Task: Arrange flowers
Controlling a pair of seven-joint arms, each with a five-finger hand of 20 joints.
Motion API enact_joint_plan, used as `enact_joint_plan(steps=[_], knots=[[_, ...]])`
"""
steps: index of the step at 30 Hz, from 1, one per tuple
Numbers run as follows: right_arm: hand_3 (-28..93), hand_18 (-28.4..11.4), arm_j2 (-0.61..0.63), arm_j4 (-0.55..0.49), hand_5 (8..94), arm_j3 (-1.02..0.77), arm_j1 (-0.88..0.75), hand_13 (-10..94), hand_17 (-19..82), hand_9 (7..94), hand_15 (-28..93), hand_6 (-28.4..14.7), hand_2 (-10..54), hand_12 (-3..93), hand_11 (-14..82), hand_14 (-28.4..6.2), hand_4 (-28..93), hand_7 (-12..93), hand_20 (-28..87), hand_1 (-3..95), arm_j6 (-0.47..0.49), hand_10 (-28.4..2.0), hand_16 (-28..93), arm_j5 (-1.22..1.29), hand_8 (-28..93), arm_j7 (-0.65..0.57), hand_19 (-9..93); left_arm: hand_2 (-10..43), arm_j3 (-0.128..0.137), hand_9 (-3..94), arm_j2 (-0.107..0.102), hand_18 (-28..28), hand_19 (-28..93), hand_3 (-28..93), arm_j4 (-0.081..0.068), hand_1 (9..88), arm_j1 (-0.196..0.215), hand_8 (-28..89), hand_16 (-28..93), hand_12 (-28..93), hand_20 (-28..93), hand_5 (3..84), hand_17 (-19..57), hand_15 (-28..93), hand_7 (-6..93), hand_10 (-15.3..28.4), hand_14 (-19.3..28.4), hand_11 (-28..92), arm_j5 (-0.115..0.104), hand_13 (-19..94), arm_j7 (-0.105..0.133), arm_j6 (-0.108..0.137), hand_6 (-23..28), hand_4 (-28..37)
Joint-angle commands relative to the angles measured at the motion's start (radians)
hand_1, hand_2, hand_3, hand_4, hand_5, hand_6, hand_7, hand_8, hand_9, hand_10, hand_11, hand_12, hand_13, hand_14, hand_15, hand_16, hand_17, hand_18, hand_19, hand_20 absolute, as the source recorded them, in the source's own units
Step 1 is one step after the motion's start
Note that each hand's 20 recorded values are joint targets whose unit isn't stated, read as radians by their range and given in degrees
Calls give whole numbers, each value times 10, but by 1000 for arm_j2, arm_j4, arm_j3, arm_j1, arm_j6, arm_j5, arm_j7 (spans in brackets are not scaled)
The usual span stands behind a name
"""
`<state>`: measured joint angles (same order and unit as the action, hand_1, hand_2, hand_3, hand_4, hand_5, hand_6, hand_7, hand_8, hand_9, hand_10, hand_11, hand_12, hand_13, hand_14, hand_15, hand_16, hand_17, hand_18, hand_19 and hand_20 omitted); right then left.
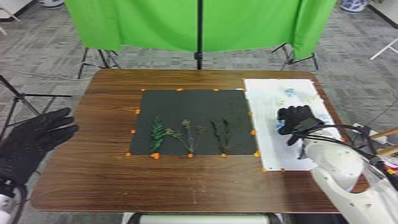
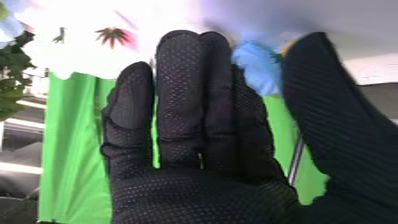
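Probably light and easily crushed, the soft-petalled blue flower [image 2: 257,65] sits between thumb and straight fingers of our open, black-gloved right hand [image 2: 195,197], seemingly ungripped; we should pinch beneath its petals.

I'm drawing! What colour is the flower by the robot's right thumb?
The flower is light blue, clearest in the right wrist view.

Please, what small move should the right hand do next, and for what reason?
Probably the right hand should gently close its thumb and fingers on the blue flower: it shows in the gap between them, and they are straight. The black sheet already bears leafy stems, so a bloom seems a fitting addition.
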<state>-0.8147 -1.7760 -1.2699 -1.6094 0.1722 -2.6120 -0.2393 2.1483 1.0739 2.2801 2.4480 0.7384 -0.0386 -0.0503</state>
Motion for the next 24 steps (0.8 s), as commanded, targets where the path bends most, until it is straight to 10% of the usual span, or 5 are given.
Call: enact_joint_plan(steps=[1,13,24], knots=[[781,-171,1,38,692,14,-5,734,332,839,583,12,-65,457,213,-24,-283,496,417,481,-216,-22,302,17,-160,24,841,46,39,354,-15,222,524,699,6,290,-5,-113,-40,154,6,405,-59,414,207,118,154,274,-4,281,-8,2,44,-246],[882,-178,-67,-16,755,114,134,769,349,882,557,7,-95,472,181,-22,-283,435,421,450,-265,-28,350,45,-132,88,857,46,86,356,3,222,523,697,12,290,30,-110,-37,156,7,406,-57,410,202,117,153,269,-21,285,-13,0,43,-244],[883,-179,-258,56,749,385,437,744,333,871,582,-3,-95,489,195,-33,-251,443,431,437,-223,-46,359,7,-128,243,854,44,39,357,56,222,522,701,13,288,69,-113,-37,156,7,404,-57,409,211,116,151,270,-10,286,-15,23,38,-246]])
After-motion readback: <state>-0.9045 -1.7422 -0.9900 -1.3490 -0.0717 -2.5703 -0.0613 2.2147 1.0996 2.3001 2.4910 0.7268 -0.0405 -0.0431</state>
